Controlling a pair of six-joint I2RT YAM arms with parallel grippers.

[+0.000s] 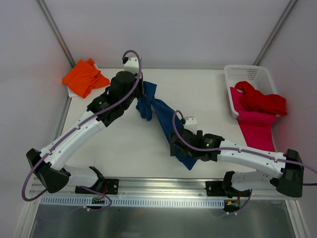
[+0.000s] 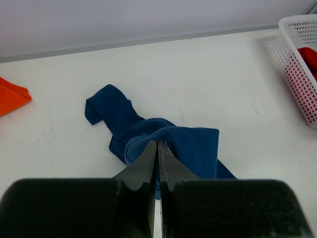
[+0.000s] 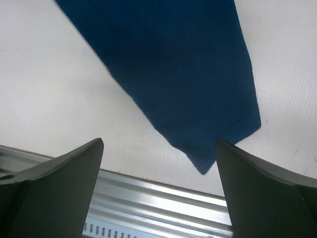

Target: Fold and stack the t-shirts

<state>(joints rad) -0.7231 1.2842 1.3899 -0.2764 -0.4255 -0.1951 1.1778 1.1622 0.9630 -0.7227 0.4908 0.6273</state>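
The navy t-shirt [image 1: 161, 116] lies as a twisted strip running diagonally across the middle of the table. My left gripper [image 1: 142, 97] is shut on a fold at its far end; in the left wrist view the fingertips [image 2: 154, 148] pinch the navy t-shirt [image 2: 193, 146]. My right gripper [image 1: 176, 148] stands open just above the near corner of the navy t-shirt [image 3: 173, 64], which points between the fingers [image 3: 79, 166] without touching them. An orange t-shirt [image 1: 84, 77] lies at the far left. A red t-shirt [image 1: 262, 101] and a magenta t-shirt [image 1: 257, 128] spill from the basket.
The white mesh basket [image 1: 247, 74] stands at the far right of the table and shows at the right edge of the left wrist view as the basket [image 2: 297, 74]. An aluminium rail [image 3: 148, 198] runs along the table's near edge, right below my right gripper.
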